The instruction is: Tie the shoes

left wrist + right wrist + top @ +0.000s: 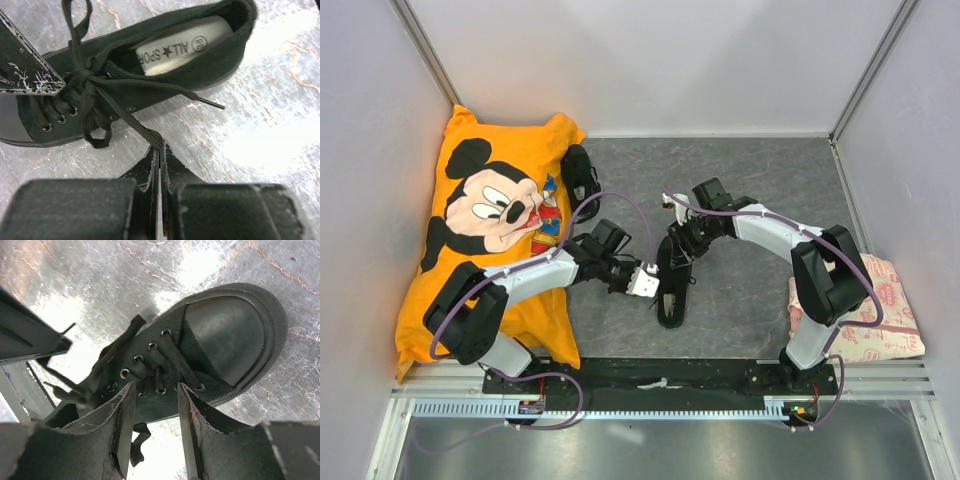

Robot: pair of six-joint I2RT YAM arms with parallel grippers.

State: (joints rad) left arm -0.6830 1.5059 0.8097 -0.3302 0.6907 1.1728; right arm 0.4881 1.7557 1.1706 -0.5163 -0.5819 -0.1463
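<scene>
One black shoe (670,285) lies on the grey mat, toe toward the back. A second black shoe (582,175) lies by the pillow's edge. My left gripper (656,285) is at the shoe's left side. In the left wrist view it (159,150) is shut on a black lace (132,120) that runs from the knot (85,77); the pale insole label (175,50) shows. My right gripper (677,250) hovers over the shoe's front. In the right wrist view it (155,390) is open and empty, just above the laced eyelets (150,362) behind the toe cap (225,335).
An orange Mickey Mouse pillow (490,230) fills the left side. A pink-and-white patterned cushion (885,310) lies at the right wall. Grey walls enclose the mat (760,170). A black base rail (660,375) runs along the near edge.
</scene>
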